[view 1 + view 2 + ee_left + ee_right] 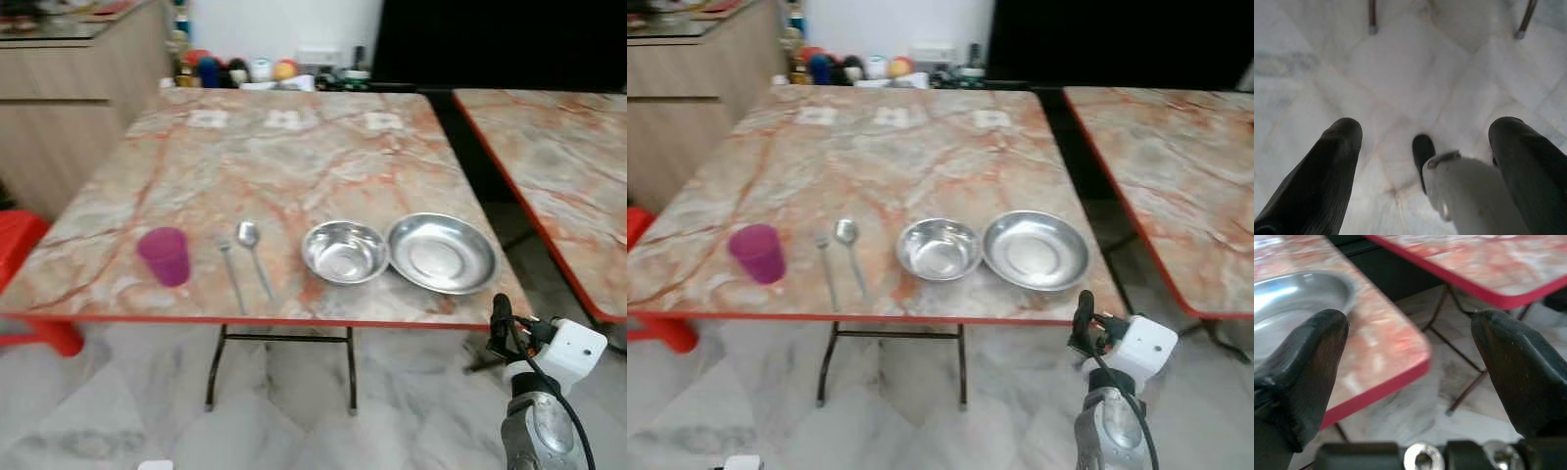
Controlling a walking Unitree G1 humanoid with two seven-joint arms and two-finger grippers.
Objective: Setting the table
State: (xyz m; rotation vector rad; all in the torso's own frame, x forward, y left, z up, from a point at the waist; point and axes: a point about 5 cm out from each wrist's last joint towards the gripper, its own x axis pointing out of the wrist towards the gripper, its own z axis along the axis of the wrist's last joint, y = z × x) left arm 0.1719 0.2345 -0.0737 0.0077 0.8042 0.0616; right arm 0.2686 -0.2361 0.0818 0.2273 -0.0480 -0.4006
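Along the near edge of the marble-patterned table lie, from left to right, a purple cup, a fork, a spoon, a steel bowl and a shallow steel plate. My right gripper is raised just below the table's near right corner, in front of the plate. In the right wrist view it is open and holds nothing, with the plate just past its fingers. My left gripper hangs open over the floor.
A second marble table stands to the right, with a narrow dark gap between the two. A red plastic stool sits at the left, beside a wooden cabinet. Small round toys and ornaments crowd behind the table's far edge. The floor is pale marble tile.
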